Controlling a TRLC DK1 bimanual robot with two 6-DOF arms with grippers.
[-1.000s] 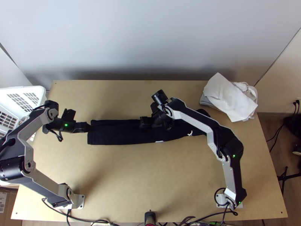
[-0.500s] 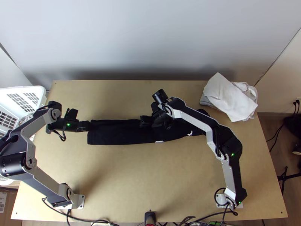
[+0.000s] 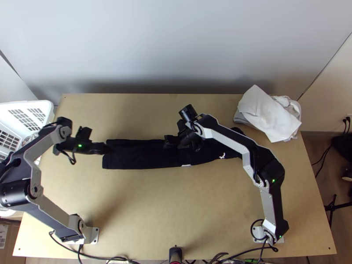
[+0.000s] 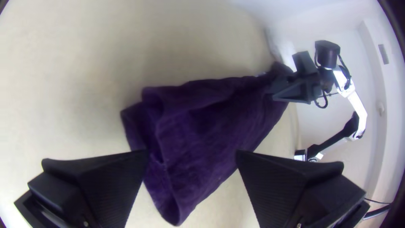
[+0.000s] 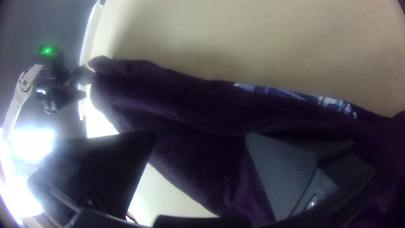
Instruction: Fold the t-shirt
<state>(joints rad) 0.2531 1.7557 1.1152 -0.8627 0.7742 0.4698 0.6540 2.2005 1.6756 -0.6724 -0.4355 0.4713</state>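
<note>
Pale wood spreads wide under a plain grey wall, and the table (image 3: 141, 211) carries a pile of white cloths (image 3: 266, 115) at its far right corner, with a white basket (image 3: 27, 105) beside its left edge. Across the far half of the table lies the t-shirt (image 3: 141, 155), dark and drawn out into one long, narrow strip.

The lengthwise folding looks done, or nearly so; what seems left is to bring the ends in and make a short, compact bundle of the strip. How many layers are stacked cannot be told.

The end toward the basket is fairly square, though the left wrist view shows its layers gaping a little, with a soft ridge running across near the edge. The far end, toward the white cloths, is rounder and less tidy, partly under the right arm (image 3: 229, 137). Pale print peeps out along the near edge, and shallow creases run down the length.

The left gripper (image 4: 192, 154) is at the squared end, its fingers spread wide with nothing pinched between them. The right gripper (image 5: 201, 136) is over the middle of the strip, fingers also well apart, gripping nothing; whether they press on the fabric cannot be told.
</note>
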